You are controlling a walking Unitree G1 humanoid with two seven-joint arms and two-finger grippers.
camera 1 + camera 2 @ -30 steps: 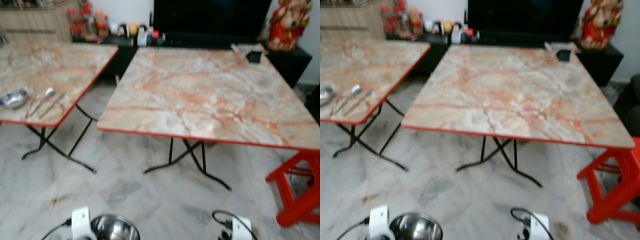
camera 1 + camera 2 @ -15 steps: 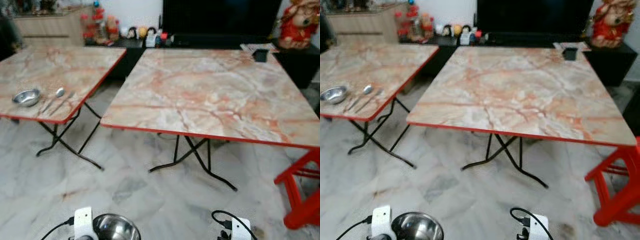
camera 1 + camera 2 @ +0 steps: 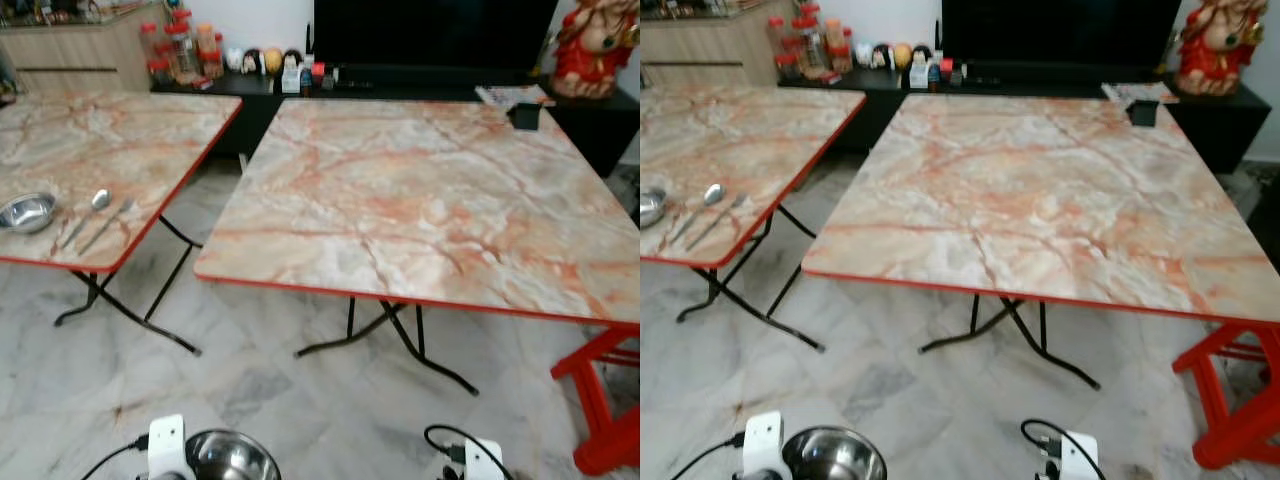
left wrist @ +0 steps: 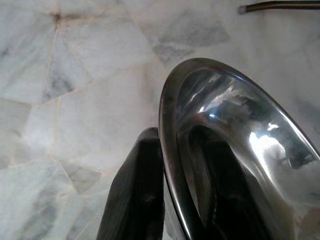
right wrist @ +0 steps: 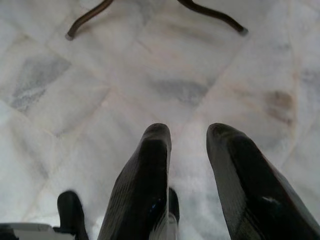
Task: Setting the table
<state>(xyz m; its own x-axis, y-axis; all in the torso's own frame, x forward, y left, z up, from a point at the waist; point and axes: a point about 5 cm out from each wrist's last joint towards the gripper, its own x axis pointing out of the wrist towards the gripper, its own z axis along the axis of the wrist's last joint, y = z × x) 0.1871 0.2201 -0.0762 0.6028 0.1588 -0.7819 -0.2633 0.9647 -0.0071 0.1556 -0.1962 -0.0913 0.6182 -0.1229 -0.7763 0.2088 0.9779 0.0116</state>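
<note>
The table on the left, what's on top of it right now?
On the left table, near its front edge, sit a small steel bowl, a spoon and a fork. Its far left part is out of frame.

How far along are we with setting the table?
Early. Nothing is laid on the near table. In hand: the left hand grips a steel bowl by its rim, well above the floor. The right hand is open, holding nothing. Another bowl, spoon and fork wait on the left table.
</note>
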